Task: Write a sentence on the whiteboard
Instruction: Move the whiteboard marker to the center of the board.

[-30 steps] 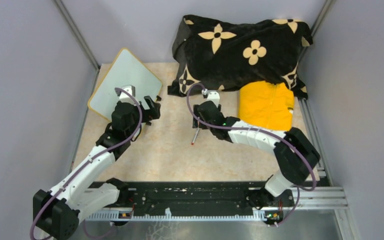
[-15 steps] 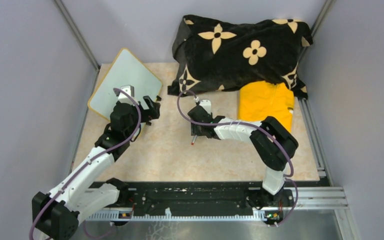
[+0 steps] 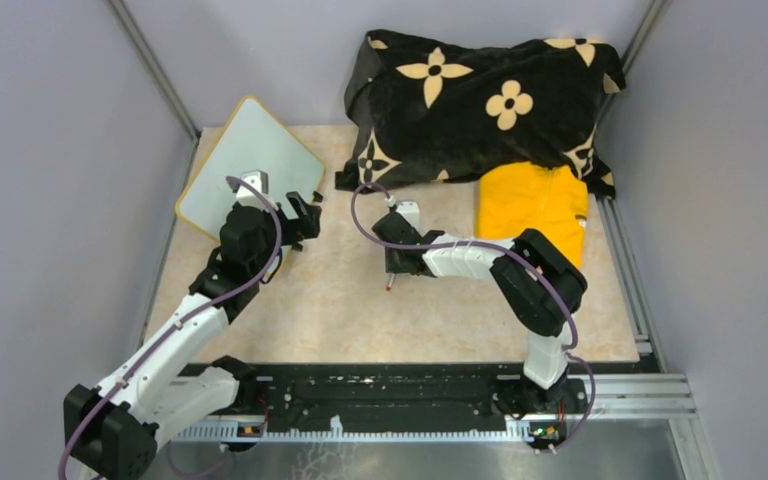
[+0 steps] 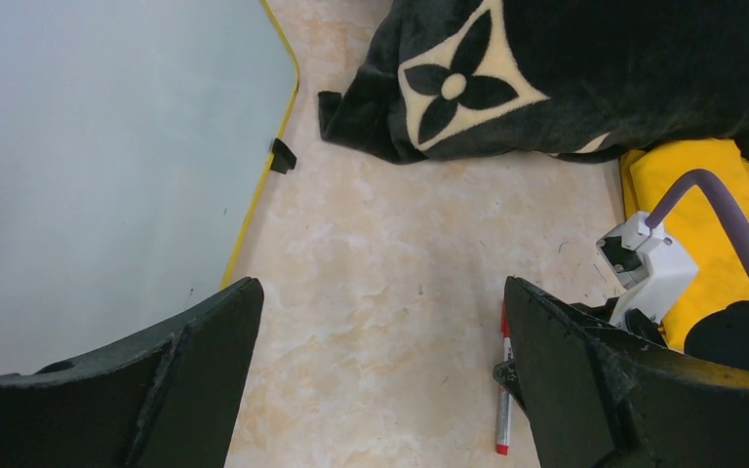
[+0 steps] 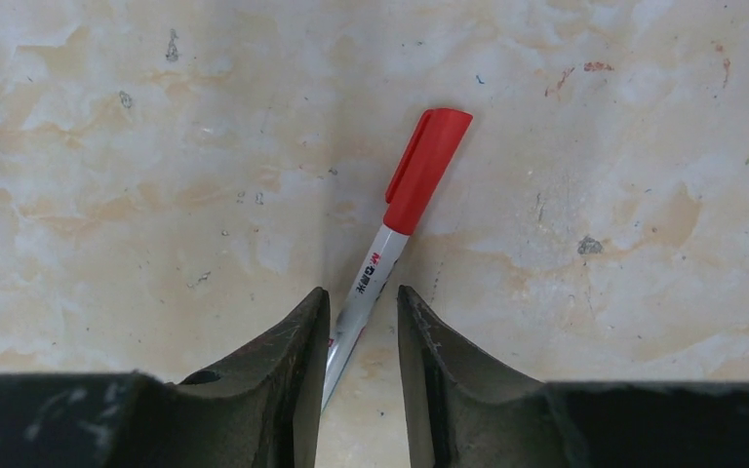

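One marker [image 5: 390, 244], right claw [image 5: 361, 294] narrowed astride it

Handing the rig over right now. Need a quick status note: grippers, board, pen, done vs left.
Left gripper: open, empty, beside the whiteboard.
Right gripper: closing, jaws straddling the red marker, not clamped on it yet.
Marker: capped, lying flat mid-table.
Whiteboard: back left, surface blank.
Done: nothing written.
Left: grip the marker, uncap it, write on the board.
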`<state>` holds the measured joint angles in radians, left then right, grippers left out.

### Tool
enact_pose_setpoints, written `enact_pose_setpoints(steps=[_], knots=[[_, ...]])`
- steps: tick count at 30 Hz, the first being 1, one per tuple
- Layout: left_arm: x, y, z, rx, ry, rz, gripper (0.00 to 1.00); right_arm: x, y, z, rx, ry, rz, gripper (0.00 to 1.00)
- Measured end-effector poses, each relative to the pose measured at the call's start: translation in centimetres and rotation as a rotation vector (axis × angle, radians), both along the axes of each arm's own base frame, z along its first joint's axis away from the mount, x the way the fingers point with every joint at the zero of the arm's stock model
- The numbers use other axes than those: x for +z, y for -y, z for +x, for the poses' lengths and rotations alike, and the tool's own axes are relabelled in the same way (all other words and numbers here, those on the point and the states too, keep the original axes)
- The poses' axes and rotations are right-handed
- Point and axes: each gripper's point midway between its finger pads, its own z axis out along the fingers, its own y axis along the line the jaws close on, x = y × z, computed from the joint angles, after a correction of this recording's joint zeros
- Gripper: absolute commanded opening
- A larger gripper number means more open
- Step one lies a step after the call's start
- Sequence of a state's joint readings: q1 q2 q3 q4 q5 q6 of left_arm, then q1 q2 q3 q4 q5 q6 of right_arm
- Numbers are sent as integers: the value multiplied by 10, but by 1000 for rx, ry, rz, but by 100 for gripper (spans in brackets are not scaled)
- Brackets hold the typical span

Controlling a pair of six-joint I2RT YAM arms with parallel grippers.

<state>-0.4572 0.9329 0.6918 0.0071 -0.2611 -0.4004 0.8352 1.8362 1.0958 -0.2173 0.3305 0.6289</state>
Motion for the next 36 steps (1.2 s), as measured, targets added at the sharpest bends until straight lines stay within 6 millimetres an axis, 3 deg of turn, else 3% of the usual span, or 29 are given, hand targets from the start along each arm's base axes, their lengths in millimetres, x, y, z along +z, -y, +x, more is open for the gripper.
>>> enact_pose_setpoints(steps=[5,8,13,18,23,30,36], knots=[[0,0,0,0,0,0,99,-1,3,0,1,1,-15,14],[0,0,0,0,0,0,99,-2,5,1,-2,0,-18,0],[1,0,0,0,1,-1,99,-1,19,9,-29,-6,-8,0],[2,0,-1,0,5,-3,99,1,70,19,-102,-30,-28,0],[2,0,-1,0,6,-3,99,12,100,35,-152,-13,-35,0],[3,0,-1,0,7,-4,99,12,112,40,-159,-15,-48,0],[3,0,-1,0,8,-4,99,9,112,37,-144,-26,-50,15]])
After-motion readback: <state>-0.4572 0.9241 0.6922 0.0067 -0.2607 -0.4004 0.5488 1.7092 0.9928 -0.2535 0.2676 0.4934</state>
